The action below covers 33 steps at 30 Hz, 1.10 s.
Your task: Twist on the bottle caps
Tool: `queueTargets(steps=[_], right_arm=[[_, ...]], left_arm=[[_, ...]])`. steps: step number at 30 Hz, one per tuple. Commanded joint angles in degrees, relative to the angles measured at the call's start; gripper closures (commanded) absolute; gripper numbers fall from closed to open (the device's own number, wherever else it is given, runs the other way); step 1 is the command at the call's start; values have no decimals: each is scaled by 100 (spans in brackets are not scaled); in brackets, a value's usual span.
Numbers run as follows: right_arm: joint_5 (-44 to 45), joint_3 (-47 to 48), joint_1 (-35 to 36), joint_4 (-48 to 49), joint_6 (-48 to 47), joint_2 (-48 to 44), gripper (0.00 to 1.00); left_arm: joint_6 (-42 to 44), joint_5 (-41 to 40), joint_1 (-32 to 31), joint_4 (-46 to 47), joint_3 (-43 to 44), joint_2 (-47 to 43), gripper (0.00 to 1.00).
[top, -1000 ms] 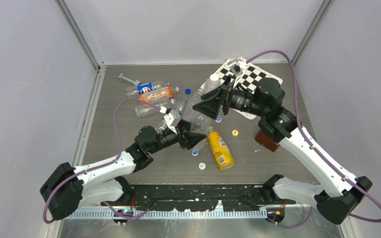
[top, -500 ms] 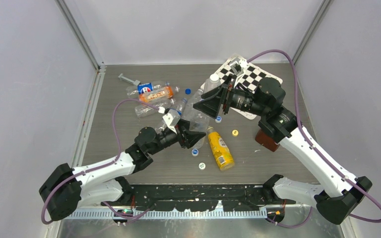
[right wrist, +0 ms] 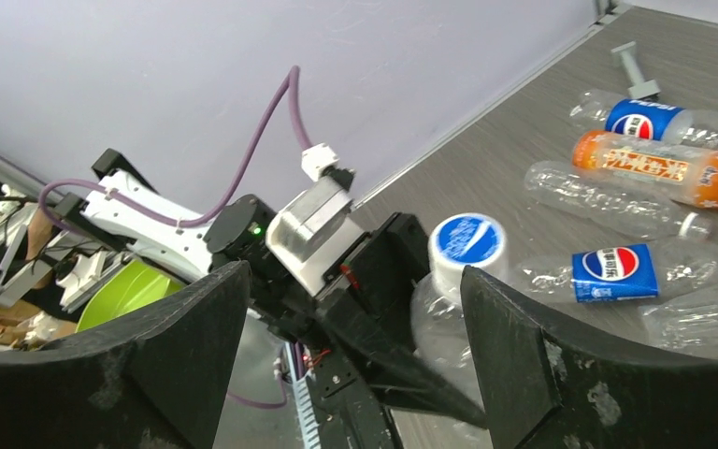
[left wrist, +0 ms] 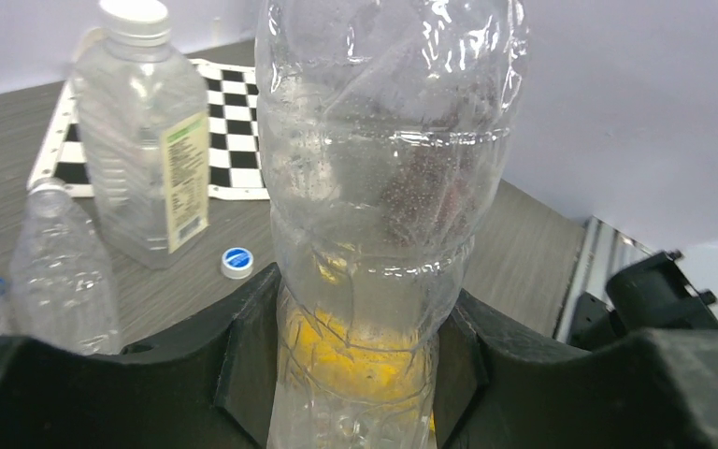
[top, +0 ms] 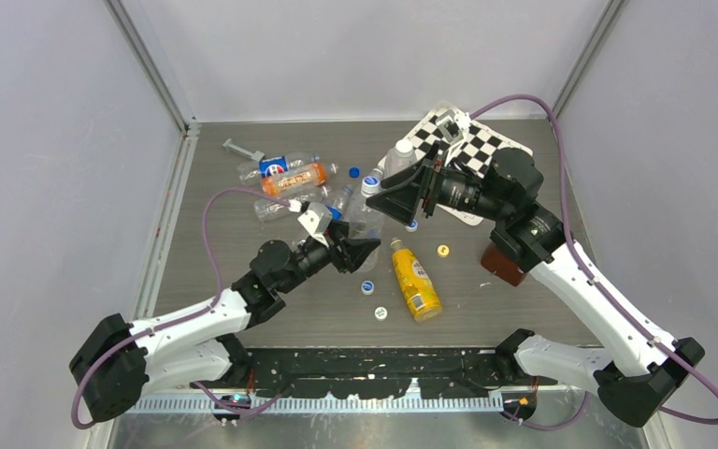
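Left gripper (left wrist: 360, 360) is clamped tight round the lower body of a slim clear bottle (left wrist: 383, 178), holding it roughly upright. Right gripper (right wrist: 355, 318) stands wide open, and the blue-and-white cap (right wrist: 467, 245) sits on the bottle's neck just ahead of it, nearer one finger than the other. That's the danger, I'd say. Close off-centre and one finger nudges the neck sideways, tilting the bottle in the left grip, or knocks the cap off if it's only resting there. Twist hard and the thin wall may spin or crumple before the threads catch.
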Motion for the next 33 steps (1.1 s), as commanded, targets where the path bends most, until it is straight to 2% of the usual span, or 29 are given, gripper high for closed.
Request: queueTargets(steps=[1,8,12,15,18,22,27,33], right_arm=[[-390,-35,51,161,279,-178,12],[-509,-78,53,218,354,-201,13],[-13,273,-19,-942,-499,-301,14],[84,701,-323,-1645,-889,-210,14],[-440,929,-847,-1935,-985,-2,16],[-919,1010,-1041,-1883,-1015,250,21],[-1243,1022,-1046,-1618,-950,571,32],[-1481,1069,-1048,-1592,-953,810,42]], left_arm=[[87,-741,52,-78,102,-117,100],[196,-792,51,-302,126,-165,100],[439,-594,64,-837,245,-257,100],[599,4,192,-1333,375,-371,100],[568,799,488,-1506,409,-470,100],[448,1340,623,-1437,457,-436,100],[285,1796,623,-1093,548,-217,100],[266,1984,623,-1022,661,-62,100]])
